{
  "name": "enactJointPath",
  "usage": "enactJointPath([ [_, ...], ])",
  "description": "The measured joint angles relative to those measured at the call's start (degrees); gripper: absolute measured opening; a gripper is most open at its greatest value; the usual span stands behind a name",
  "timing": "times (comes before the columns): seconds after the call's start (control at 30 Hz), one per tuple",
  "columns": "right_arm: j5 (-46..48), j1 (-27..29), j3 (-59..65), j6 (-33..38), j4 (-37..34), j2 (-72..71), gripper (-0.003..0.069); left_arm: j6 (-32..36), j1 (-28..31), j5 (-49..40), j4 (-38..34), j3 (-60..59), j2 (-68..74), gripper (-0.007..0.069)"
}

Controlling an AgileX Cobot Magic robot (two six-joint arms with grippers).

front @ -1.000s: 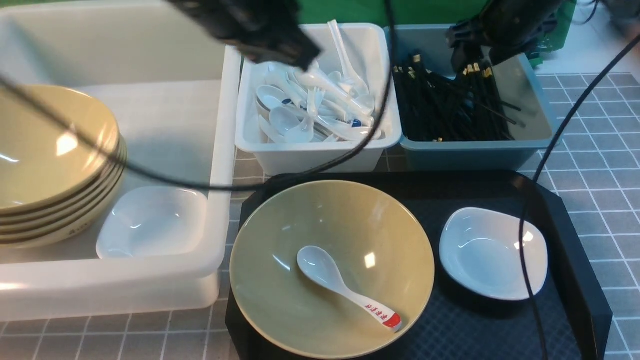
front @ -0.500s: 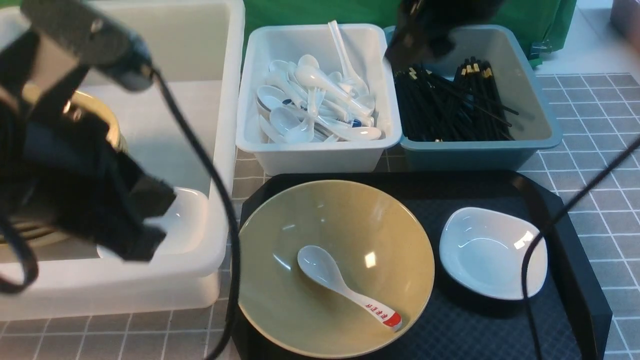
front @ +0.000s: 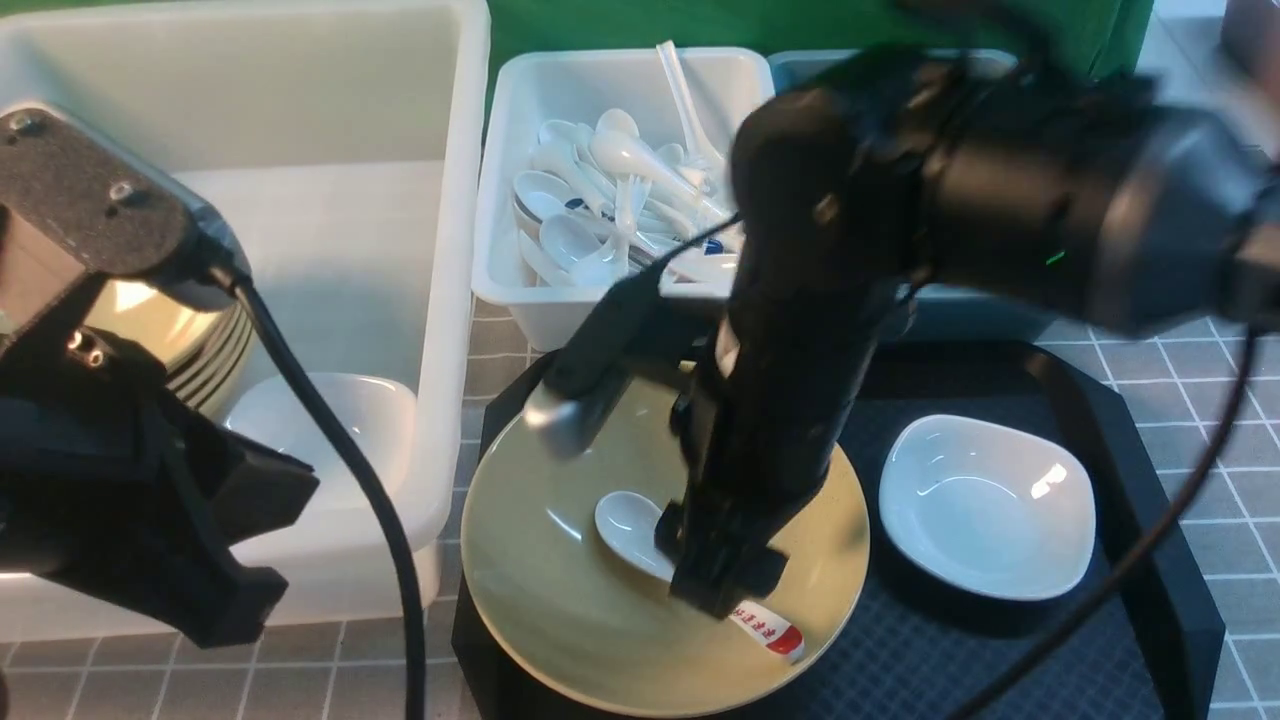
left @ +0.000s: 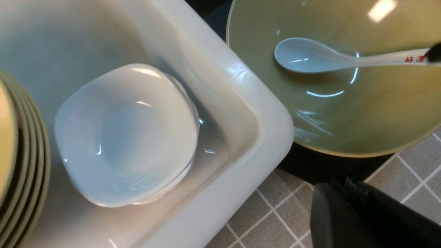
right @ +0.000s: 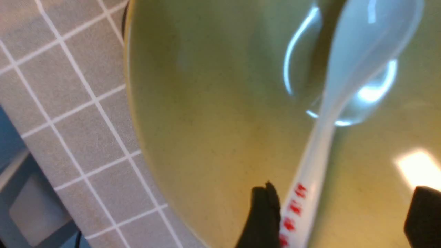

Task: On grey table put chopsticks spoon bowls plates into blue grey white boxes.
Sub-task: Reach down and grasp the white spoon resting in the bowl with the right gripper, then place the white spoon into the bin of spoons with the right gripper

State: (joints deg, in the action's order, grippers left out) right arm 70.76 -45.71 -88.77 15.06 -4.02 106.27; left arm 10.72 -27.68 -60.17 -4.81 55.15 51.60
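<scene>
Since the frame half a second back, the right arm has been swung down from above the blue-grey bin into the tan bowl on the tray, while the left arm has been shifted only slightly; starting at the left, the left gripper (left: 358,210) is seen with its jaws pressed together and nothing held, over the grey table (left: 272,210) just beside the near corner of the large white tub (front: 445,300); inside that tub a stack of bowls (front: 205,345) is set, with nested white plates (front: 340,430) at its 4 o'clock; further right, the white bin (front: 520,290) is filled with plain spoons; on the black tray (front: 1150,560) the tan bowl (front: 560,600) holds the spoon (front: 628,520), laid with its scoop toward 10 o'clock and its red tip toward 4 o'clock; the right gripper (front: 720,585) is lowered over the handle with its jaws spread wide, one finger (right: 263,213) just beside the red lettering and the other well apart, nothing yet gripped; a single plate (front: 985,505) lies at 3 o'clock of the bowl, and the blue-grey bin (front: 985,322) is mostly hidden behind the arm, its chopsticks unseen; the spoon is judged light, stiff, glazed and slippery, and liable to chip if dropped; it is best pinched across the narrow handle near the lettering, the scoop being too broad and rounded, and the slick curved bowl beneath may let it slide as the jaws are closed.
</scene>
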Motion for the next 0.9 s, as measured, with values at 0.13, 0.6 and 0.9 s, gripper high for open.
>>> enactJointPath([
  [0.13, -1.06, -0.47, 0.02, -1.83, 0.65, 4.15, 0.0539, 0.00, 0.00, 2.34, -1.01, -0.21, 0.00, -0.0011],
  [0.6, -0.97, 0.43, -5.22, -3.19, 1.54, 9.28, 0.0064, 0.11, 0.00, 12.87, -1.68, -2.01, 1.02, -0.0011],
  [0.9, -4.29, 10.14, -24.73, -3.87, 5.30, 7.55, 0.0058, 2.67, 4.33, 14.63, -7.91, 1.31, 12.87, -0.0011],
])
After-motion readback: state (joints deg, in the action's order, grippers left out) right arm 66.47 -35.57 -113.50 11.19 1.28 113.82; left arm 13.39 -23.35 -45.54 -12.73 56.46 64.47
